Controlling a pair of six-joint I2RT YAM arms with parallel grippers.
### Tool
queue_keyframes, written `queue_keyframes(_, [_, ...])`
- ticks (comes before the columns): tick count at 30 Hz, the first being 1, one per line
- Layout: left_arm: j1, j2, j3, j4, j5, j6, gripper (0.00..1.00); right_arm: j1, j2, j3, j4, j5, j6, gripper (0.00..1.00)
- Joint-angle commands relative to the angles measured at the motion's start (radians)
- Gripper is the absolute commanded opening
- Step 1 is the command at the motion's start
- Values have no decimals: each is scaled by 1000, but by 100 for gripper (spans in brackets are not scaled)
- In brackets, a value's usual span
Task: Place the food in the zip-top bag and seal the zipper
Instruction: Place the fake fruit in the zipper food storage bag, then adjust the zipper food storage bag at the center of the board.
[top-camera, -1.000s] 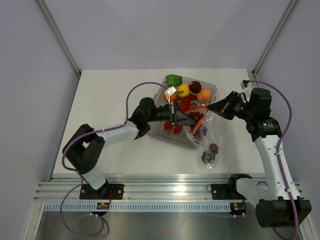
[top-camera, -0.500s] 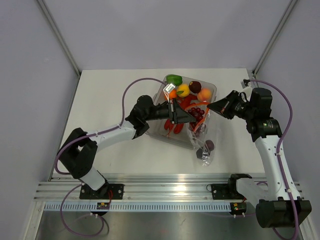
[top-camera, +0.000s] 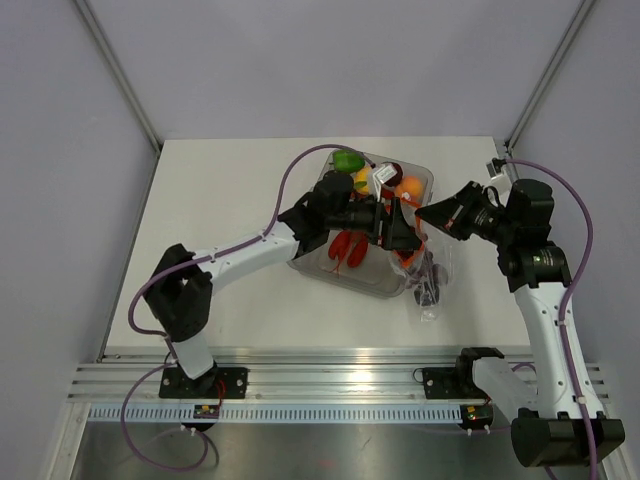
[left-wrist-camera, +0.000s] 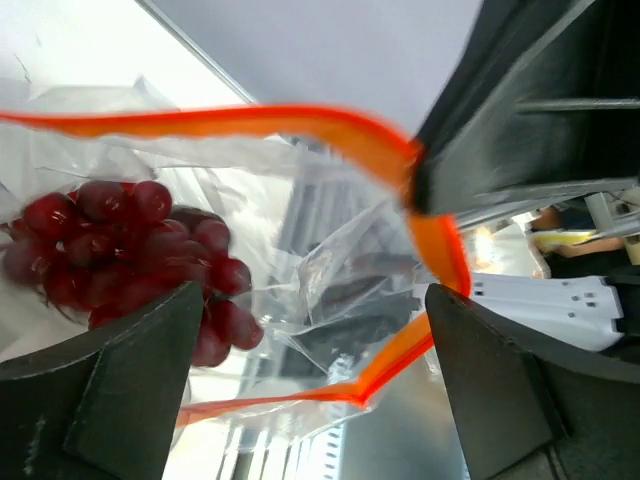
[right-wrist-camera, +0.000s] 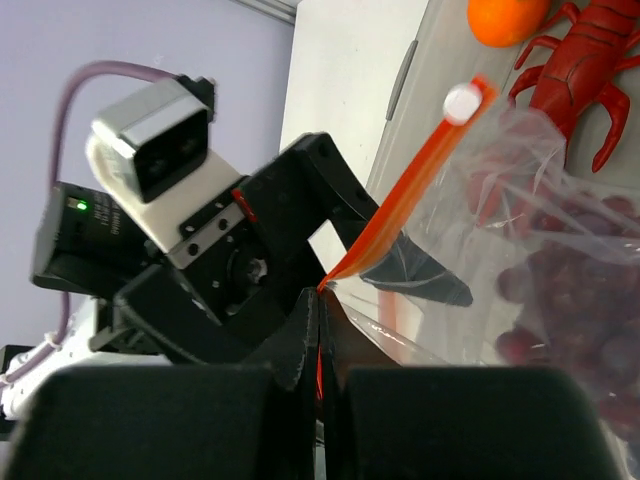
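The zip-top bag (top-camera: 430, 282) hangs at the tray's right end, dark fruit in its bottom. My right gripper (top-camera: 421, 212) is shut on one end of the orange zipper (right-wrist-camera: 420, 175); its jaws (right-wrist-camera: 320, 300) pinch the strip. My left gripper (top-camera: 404, 232) is open at the bag mouth. In the left wrist view its fingers (left-wrist-camera: 120, 390) stand wide apart around the mouth, touching nothing. Purple grapes (left-wrist-camera: 110, 250) lie loose in the bag below the zipper's two lips (left-wrist-camera: 300, 122). The lobster (top-camera: 350, 248), green pepper (top-camera: 348, 160), yellow fruit (top-camera: 362, 181) and peach (top-camera: 409, 190) lie in the tray.
The clear-grey tray (top-camera: 312, 266) sits mid-table under the left arm. An orange (right-wrist-camera: 505, 18) lies by the lobster (right-wrist-camera: 575, 60). The left wrist's camera block (right-wrist-camera: 150, 140) is close in front of my right gripper. Bare table lies left of the tray.
My left gripper moved right at the bag mouth and opened. The bag swung slightly right under the right gripper's hold.
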Motion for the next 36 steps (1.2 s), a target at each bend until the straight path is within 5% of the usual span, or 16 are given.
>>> queue_keyframes(1, [-22, -65, 115, -237, -75, 195, 98, 2, -47, 32, -24, -5, -28, 0])
queue_keyframes(6, [-15, -194, 89, -311, -95, 306, 86, 1, -62, 2, -32, 11, -34, 0])
queue_keyframes(10, [3, -296, 9, -326, -173, 318, 32, 1, -64, 8, -53, 25, -48, 0])
queue_keyframes(11, [27, -313, -18, -335, -228, 286, 9, 1, -64, 12, -61, 29, -57, 0])
queue_keyframes(12, [40, -316, -23, -366, -253, 266, 3, 2, -64, 17, -66, 35, -62, 0])
queue_keyframes(14, [57, -292, -20, -410, -287, 226, 9, 1, -65, 25, -76, 46, -68, 0])
queue_keyframes(17, [61, -232, 23, -509, -306, 173, 72, 1, -62, 26, -76, 54, -74, 0])
queue_keyframes(20, [44, -191, 36, -510, -282, 123, 86, 2, -54, 20, -76, 57, -76, 0])
queue_keyframes(26, [5, -113, 66, -493, -281, 88, 80, 1, -65, 6, -79, 63, -79, 0])
queue_keyframes(30, [-5, -44, 87, -484, -270, 71, 63, 2, -68, 2, -89, 66, -85, 0])
queue_keyframes(36, [-14, -11, 118, -453, -252, 56, 10, 1, -74, 3, -189, 159, -161, 0])
